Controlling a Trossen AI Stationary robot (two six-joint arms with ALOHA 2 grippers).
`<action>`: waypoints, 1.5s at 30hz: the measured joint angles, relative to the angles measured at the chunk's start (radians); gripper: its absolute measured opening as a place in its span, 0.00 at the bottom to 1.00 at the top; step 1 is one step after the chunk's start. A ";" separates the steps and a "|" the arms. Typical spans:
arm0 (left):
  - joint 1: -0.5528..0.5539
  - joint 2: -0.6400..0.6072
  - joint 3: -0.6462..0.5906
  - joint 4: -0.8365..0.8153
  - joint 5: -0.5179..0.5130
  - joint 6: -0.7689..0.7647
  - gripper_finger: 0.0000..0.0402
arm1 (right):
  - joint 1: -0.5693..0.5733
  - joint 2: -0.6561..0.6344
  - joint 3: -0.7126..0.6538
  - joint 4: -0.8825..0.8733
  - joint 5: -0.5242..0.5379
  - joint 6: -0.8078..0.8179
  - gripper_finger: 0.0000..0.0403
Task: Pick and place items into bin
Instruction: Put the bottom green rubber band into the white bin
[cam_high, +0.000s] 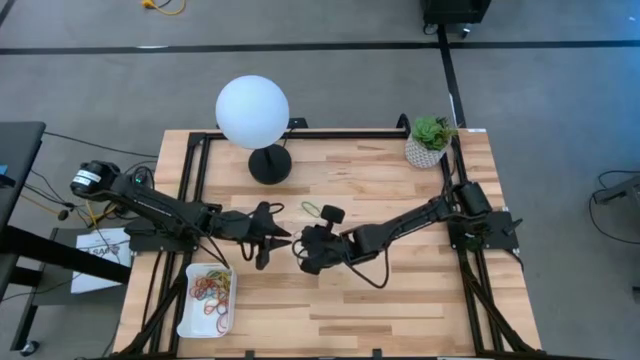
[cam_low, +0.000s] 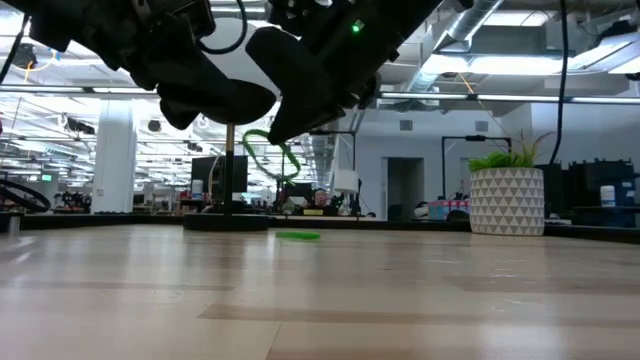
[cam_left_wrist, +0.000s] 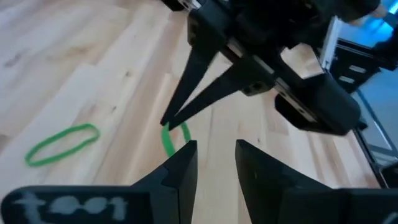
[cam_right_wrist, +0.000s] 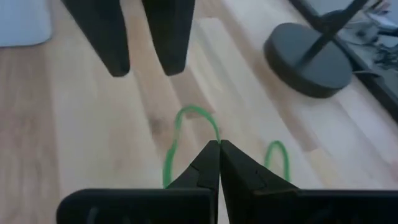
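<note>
A green rubber band (cam_right_wrist: 186, 118) hangs from my right gripper (cam_right_wrist: 219, 144), which is shut on it above the table's middle (cam_high: 298, 250). My left gripper (cam_left_wrist: 214, 163) is open and faces it closely from the left (cam_high: 281, 240), fingers on either side of the band's line. Whether they touch it, I cannot tell. A second green rubber band (cam_left_wrist: 62, 144) lies flat on the wood, also visible in the high view (cam_high: 312, 209). The white bin (cam_high: 190, 318) sits near the table's near left corner and holds several coloured bands (cam_high: 211, 290). My right gripper pinches the green rubber band at one end of its loop (cam_right_wrist: 212, 134), between the two fingertips (cam_left_wrist: 166, 121). The fingers come slanting down from the table's right. The band is lifted clear of the table (cam_low: 272, 150) and hangs slack as a loop.
A white globe lamp (cam_high: 252, 110) on a black round base (cam_high: 270, 164) stands at the far side. A potted plant (cam_high: 430, 140) is at the far right corner. Bare wood lies along the near edge, right of the bin.
</note>
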 joint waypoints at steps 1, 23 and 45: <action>-0.001 0.000 0.000 0.003 -0.015 0.000 0.24 | 0.000 0.000 0.000 0.001 0.008 0.000 0.00; 0.001 0.000 0.000 -0.003 -0.175 0.023 0.24 | -0.003 -0.003 0.002 0.234 0.069 -0.150 0.00; 0.001 0.000 0.001 -0.050 -0.184 0.032 0.24 | -0.008 -0.003 0.002 0.178 0.065 -0.123 0.00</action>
